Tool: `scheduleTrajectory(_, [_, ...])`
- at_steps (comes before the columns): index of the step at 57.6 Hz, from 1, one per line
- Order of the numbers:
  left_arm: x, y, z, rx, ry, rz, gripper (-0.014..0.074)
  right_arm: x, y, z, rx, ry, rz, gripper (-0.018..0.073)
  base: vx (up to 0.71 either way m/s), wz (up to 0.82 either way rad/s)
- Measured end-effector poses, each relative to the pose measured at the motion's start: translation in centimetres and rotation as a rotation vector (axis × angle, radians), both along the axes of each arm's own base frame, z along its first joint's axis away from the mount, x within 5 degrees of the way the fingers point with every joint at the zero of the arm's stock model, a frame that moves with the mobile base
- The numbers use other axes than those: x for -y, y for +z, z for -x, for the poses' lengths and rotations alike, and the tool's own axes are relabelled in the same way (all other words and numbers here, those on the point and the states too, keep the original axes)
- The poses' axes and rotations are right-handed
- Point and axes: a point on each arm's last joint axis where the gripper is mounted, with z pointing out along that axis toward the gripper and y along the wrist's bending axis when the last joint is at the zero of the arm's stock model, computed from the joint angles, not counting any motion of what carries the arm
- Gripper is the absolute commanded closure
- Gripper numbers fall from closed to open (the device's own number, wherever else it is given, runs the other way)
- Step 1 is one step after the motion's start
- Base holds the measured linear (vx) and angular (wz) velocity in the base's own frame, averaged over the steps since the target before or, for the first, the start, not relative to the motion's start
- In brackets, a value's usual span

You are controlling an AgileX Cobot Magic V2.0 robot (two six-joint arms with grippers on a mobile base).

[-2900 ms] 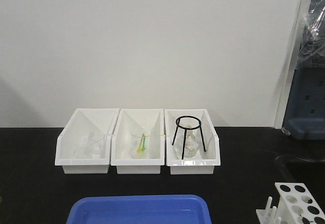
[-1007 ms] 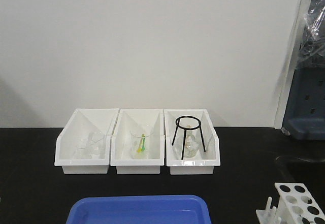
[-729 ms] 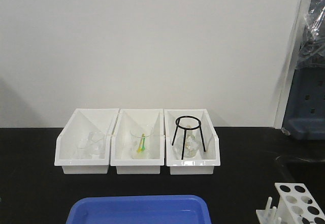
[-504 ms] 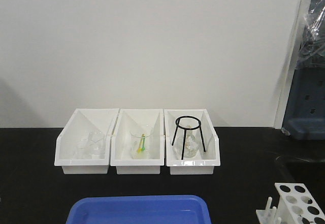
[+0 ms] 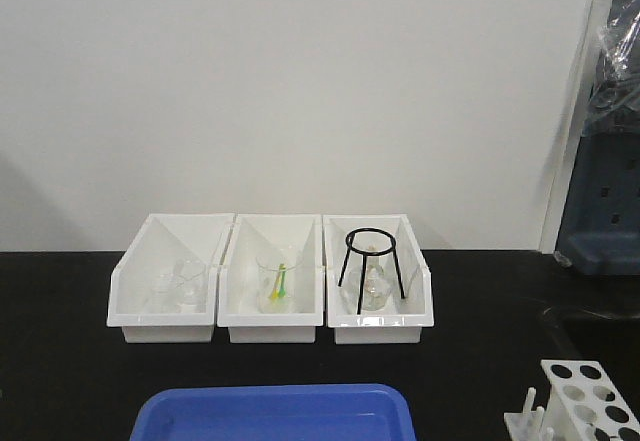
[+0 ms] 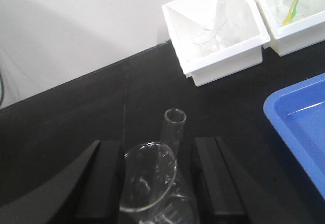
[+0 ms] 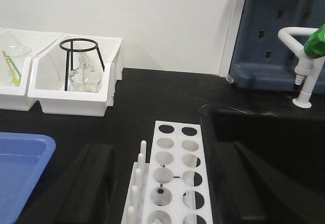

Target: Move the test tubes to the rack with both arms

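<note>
1. Your left fingers (image 6: pixel 101 178) are spread wide. Between them rises one test tube (image 6: pixel 174 132), nearly upright with its open mouth on top. It is just beside the round rim of a wider glass vessel (image 6: pixel 144 181). Neither finger touches the tube.
2. Your right fingers (image 7: pixel 94 183) are also spread and pinch nothing. They sit on either side of the rack (image 7: pixel 175 178), which rests on the black desk (image 7: pixel 152 94) with its pegs along its 9 o'clock side.
3. From the left wrist, a white bin (image 6: pixel 223 56) holding clear glassware sits at 1 o'clock. A blue tray (image 6: pixel 304 127) sits at 3 o'clock.
4. From the right wrist, a bin (image 7: pixel 76 99) holding a black ring stand (image 7: pixel 81 56) over a small flask lies at 10 o'clock. A white tap (image 7: pixel 304 61) stands at 2 o'clock.
</note>
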Motion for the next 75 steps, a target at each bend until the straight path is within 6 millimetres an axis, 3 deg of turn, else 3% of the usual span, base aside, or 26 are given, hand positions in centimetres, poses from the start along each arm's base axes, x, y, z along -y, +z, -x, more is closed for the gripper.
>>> scheduleTrajectory(10, [0.2,-1.5,-2.5,-0.002,0.002,0.01,0.0157,0.0,-0.2,0.0,-0.018,-0.001,-0.001,0.0085,0.0,0.0])
scheduleTrajectory(11, [0.2,-1.8,-2.8,-0.009,0.003,0.01,0.0157,0.0,-0.2,0.0,-0.023,-0.002,-0.001,0.0085,0.0,0.0])
scheduleTrajectory(12, [0.3,-3.3,-3.9,-0.052,-0.011,-0.014,0.0157,0.0,-0.5,0.1,-0.056,-0.004,0.0,0.0085,0.0,0.0])
scheduleTrajectory(15, [0.4,-3.7,-4.3,-0.057,-0.021,-0.025,0.0157,0.0,-0.7,0.2,-0.077,-0.005,0.0,0.0085,0.0,0.0])
scheduleTrajectory(51, [0.6,-7.1,-7.4,0.019,-0.048,-0.079,0.0157,0.1,-1.1,0.3,-0.124,-0.009,0.001,0.0085,0.0,0.0])
scheduleTrajectory(75, [-0.1,-6.9,-7.7,0.086,0.03,-0.099,0.0157,0.1,-1.1,0.3,-0.12,-0.009,0.001,0.0085,0.0,0.0])
